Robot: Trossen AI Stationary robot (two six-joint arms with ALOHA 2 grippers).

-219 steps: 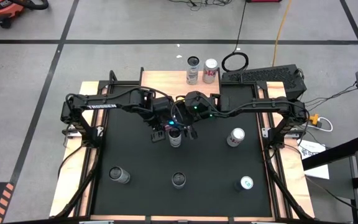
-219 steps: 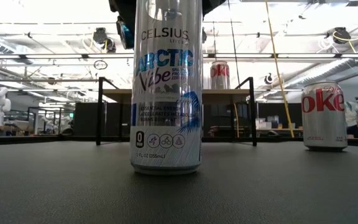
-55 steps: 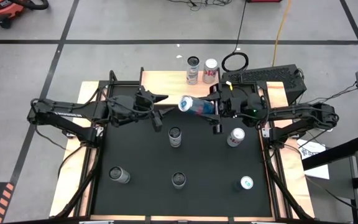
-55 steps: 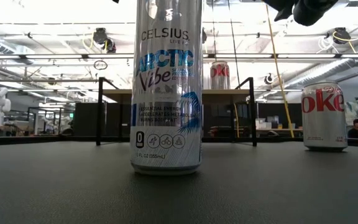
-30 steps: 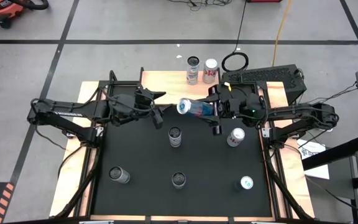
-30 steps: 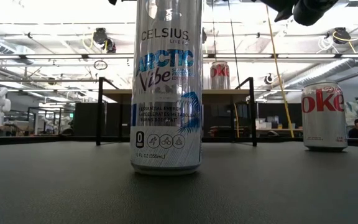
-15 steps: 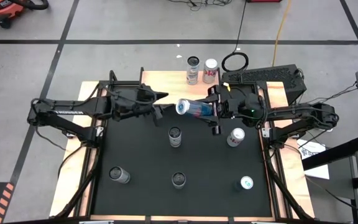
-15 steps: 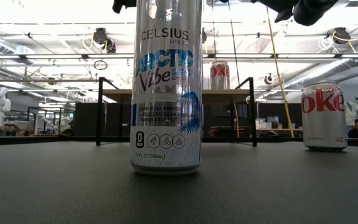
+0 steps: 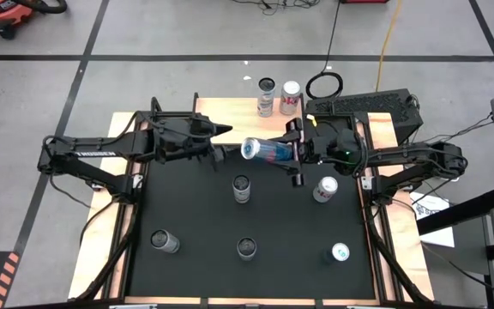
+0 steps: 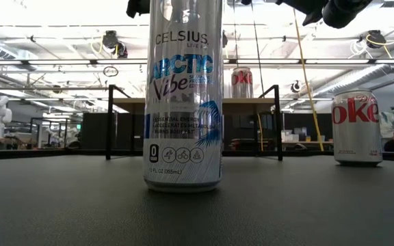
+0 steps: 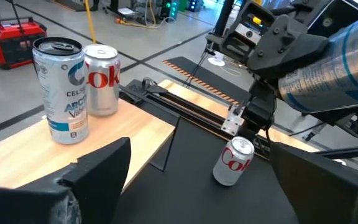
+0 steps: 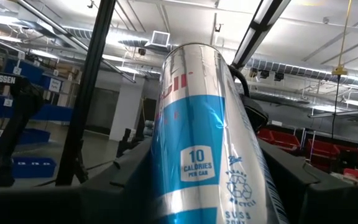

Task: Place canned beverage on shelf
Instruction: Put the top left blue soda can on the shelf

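Black matte tabletop [image 9: 195,215] under me, bumpy rubbery stuff so cans don't skate around. I've got the blue-and-silver can [image 9: 267,151] pinched across its body in my right gripper [image 9: 297,149], lying sideways in the air just in front of the shelf [image 9: 230,109], smooth thin metal that looks slippery, so I guess the grip has to stay firm until it's tipped upright. That shelf is a pale wood board on skinny black legs, with a tall silver can [image 9: 266,96] and a red-and-silver soda can [image 9: 291,97] already standing side by side. My left gripper [image 9: 216,144] hangs nearby with fingers spread wide, holding nothing.
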